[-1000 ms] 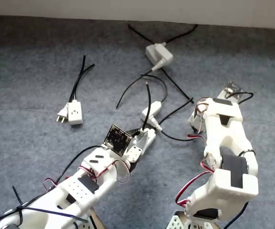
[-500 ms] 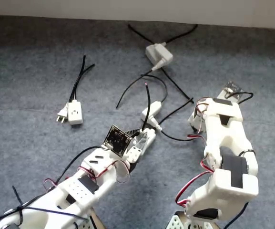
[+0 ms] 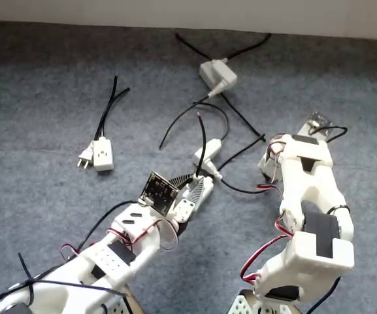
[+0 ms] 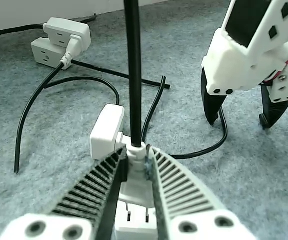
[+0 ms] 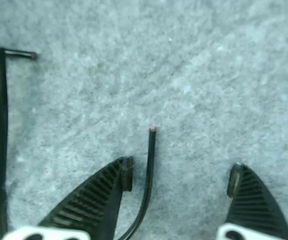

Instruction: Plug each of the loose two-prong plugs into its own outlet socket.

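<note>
Barely anything shifts: we see the left arm sink a touch and the held cord's tip lean slightly left in the high view. The left gripper [image 4: 136, 150] is clamped on a white two-prong plug [image 4: 134, 192], prongs pointing down. Its black cord [image 4: 132, 75] rises straight up. A white outlet socket [image 4: 106, 131] lies on the grey carpet [image 5: 208, 60] just beside the fingertips. We can't tell if they touch. The right gripper [image 5: 178, 175] sits low over the carpet near them, jaws wide, holding nothing. A loose cord end [image 5: 150, 150] lies between its jaws. Well apart on the left arm's side, a second plug [image 3: 83, 159] lies against a second socket [image 3: 103, 154], prongs out. At the far edge a plugged outlet block [image 3: 216, 75] sits on crossed cords.
</note>
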